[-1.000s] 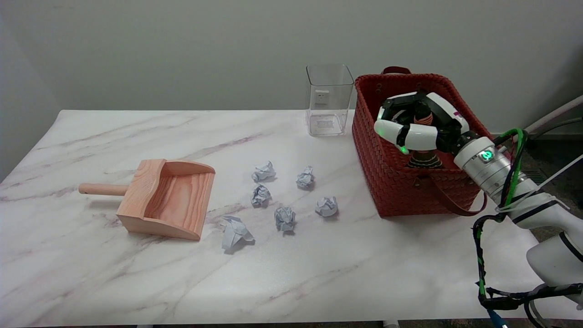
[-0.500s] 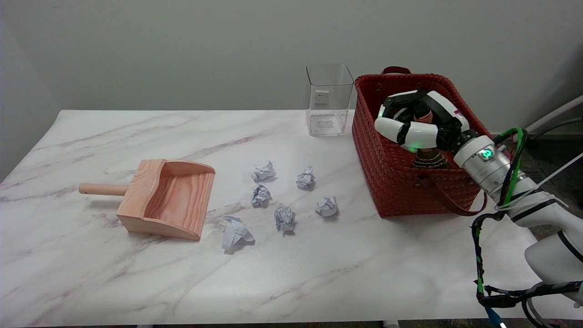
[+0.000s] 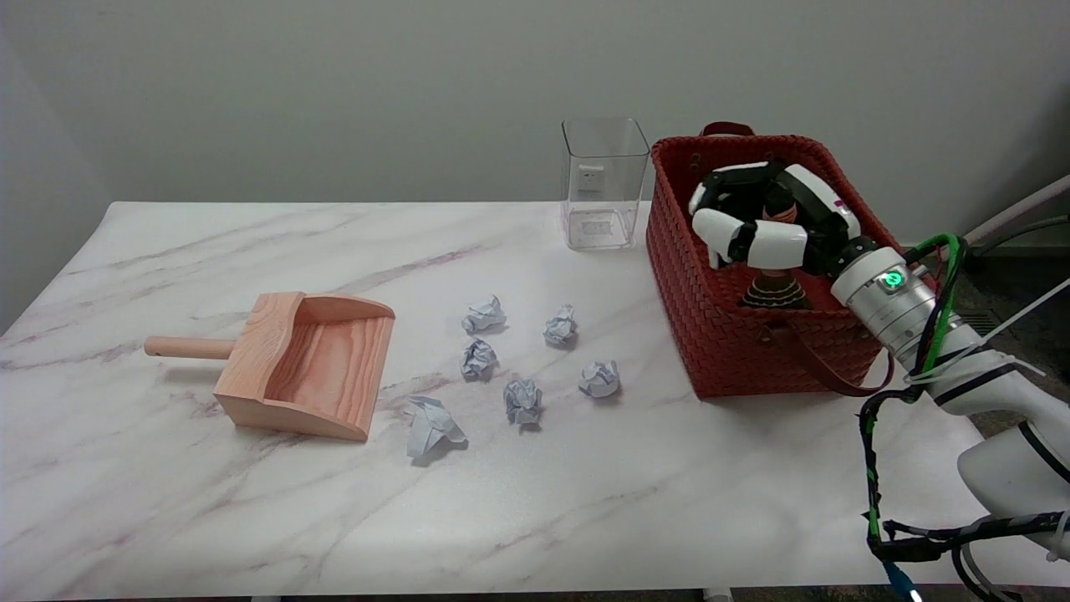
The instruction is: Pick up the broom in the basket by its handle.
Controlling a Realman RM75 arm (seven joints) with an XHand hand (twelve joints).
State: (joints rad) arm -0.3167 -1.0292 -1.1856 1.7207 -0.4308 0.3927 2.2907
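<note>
The right arm reaches in from the lower right, its forearm slanting up over the near rim of the red woven basket (image 3: 710, 334). The right hand (image 3: 773, 221) sits inside the basket with its fingers (image 3: 752, 242) curled around the upright handle of the broom (image 3: 776, 288), which it holds (the handle itself is mostly hidden by the fingers). The broom stands in the basket, its dark flared head showing just below the hand, behind the near wall. A green light glows on the wrist.

The basket stands at the counter's (image 3: 251, 518) far right, with a brown strap handle drooping over its front. Just to its left is a clear square container (image 3: 603, 184). Six crumpled paper balls (image 3: 522, 400) lie scattered mid-counter, well apart from the basket, and a wooden dustpan (image 3: 305, 364) rests further left, its handle pointing left. No writing is legible.
</note>
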